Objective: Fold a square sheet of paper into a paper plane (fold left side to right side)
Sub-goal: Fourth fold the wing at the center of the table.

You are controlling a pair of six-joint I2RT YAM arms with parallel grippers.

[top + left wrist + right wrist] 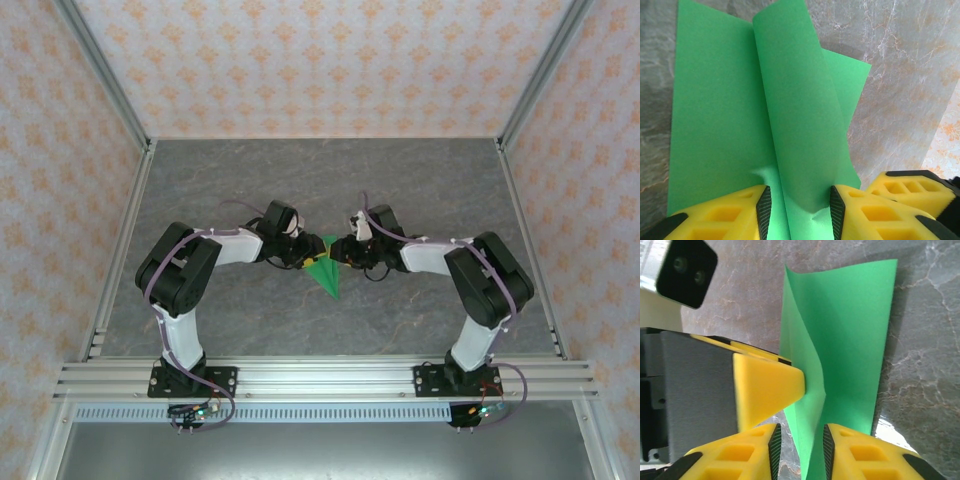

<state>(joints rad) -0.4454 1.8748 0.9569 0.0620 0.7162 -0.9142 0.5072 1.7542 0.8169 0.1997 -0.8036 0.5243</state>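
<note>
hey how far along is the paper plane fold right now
Well along: the paper plane already tapers to a point at its near end. In hand: the left gripper and the right gripper each straddle a raised green flap. Left: the flaps stand loose, so pressing them flat remains.

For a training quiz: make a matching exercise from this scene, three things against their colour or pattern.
Things:
1. paper plane
2. table
3. left gripper fingers

Descriptions:
A. grey, marbled
B. yellow with black pads
C. bright green

Pairs: 1-C, 2-A, 3-B
</note>
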